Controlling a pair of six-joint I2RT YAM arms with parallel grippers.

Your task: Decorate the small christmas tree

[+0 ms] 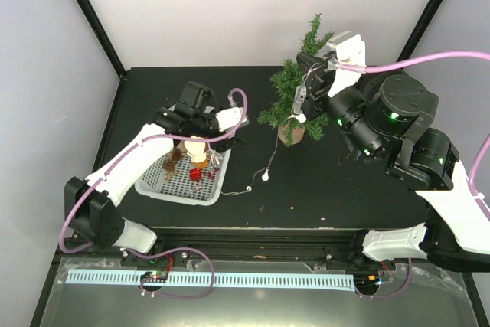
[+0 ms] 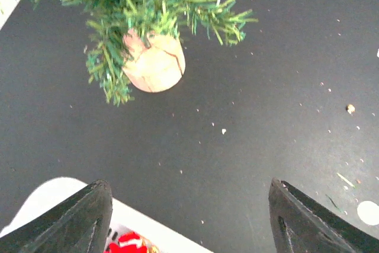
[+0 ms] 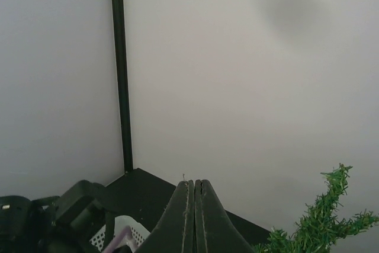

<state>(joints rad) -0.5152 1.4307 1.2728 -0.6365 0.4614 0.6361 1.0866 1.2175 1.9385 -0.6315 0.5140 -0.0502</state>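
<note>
Left jaws: the left gripper (image 2: 188, 186) is hanging wide open, holding nothing, over the rim of the white basket (image 2: 53, 192), where a red ornament (image 2: 131, 242) is lying.
Right jaws: the right gripper (image 3: 194, 183) is pressing fully closed, apparently pinching a thin beaded string (image 1: 269, 160) that is trailing down onto the black table (image 1: 344, 189).
Tree's place: the small christmas tree (image 1: 287, 86) is standing mid-table toward the back, right against the right gripper and apart from the basket.
Axis: its long axis is running vertically, with the tan base (image 2: 155, 63) sitting flat on the table and the tip pointing up.
Handling: it is looking light and easy to tip. The needle branches are likely springy and will give under a push, and the trunk just above the base is probably the firmest hold.
</note>
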